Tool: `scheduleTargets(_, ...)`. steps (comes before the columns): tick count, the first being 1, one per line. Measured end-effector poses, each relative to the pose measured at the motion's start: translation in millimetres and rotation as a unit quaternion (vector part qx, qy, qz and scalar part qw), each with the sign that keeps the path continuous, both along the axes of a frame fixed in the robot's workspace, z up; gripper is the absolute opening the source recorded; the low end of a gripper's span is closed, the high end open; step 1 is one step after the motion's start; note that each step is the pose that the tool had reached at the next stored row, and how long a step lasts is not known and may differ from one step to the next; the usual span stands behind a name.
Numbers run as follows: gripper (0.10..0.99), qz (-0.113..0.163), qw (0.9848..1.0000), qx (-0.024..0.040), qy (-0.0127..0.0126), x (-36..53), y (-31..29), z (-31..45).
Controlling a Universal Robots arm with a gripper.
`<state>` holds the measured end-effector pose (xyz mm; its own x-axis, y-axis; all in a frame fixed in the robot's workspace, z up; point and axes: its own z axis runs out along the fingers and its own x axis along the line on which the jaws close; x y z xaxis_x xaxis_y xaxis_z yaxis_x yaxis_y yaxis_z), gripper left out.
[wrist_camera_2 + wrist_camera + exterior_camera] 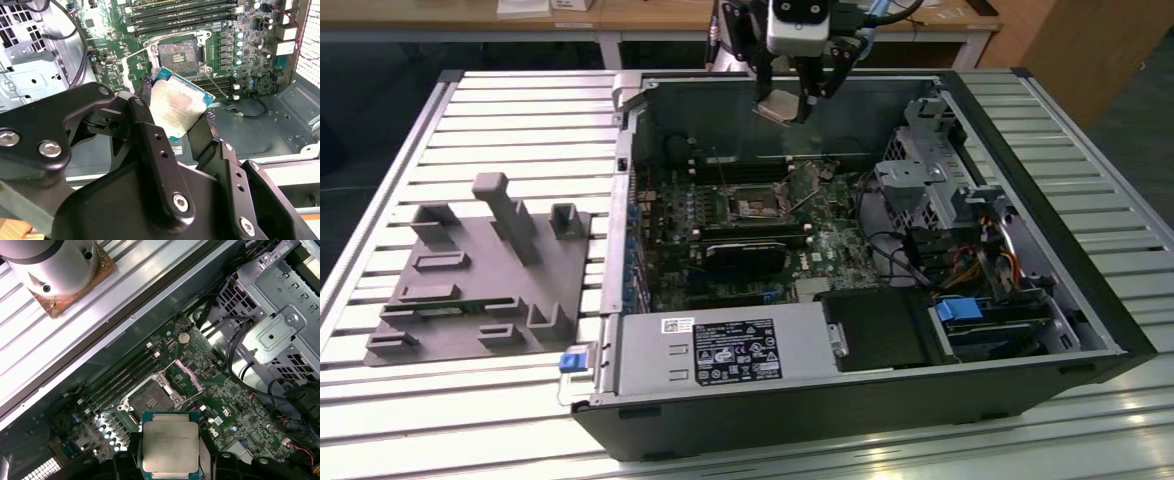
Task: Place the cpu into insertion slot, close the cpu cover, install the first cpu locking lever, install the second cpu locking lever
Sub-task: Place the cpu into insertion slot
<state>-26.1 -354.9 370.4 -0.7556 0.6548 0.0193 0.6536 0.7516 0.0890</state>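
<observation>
My gripper [790, 98] hangs above the far edge of the open computer case, shut on the cpu [782, 106]. The cpu [175, 106] is a flat square chip with a silvery-grey top [170, 445], pinched by its edges between two black fingers [144, 86] and tilted. Well below it on the green board lies the insertion slot [757, 207], a square black socket [178, 52] with a bare dark centre [149, 401]. The cpu cover [188, 376] stands swung open beside the socket. A thin lever rod [218, 86] sticks out free next to the slot.
Long memory slots [180, 11] run beside the socket. A metal drive cage [918, 180] and cables fill the case on the exterior view's right, with a power supply [707, 350] at the near edge. A grey fixture [480, 270] sits outside the case on the exterior view's left.
</observation>
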Motion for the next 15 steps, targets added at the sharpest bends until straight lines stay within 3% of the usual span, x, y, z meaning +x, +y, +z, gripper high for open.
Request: scheduleTargets(15,0.541,-0.033,0.9995,0.0000,0.0000,-0.9,0.0,-0.6)
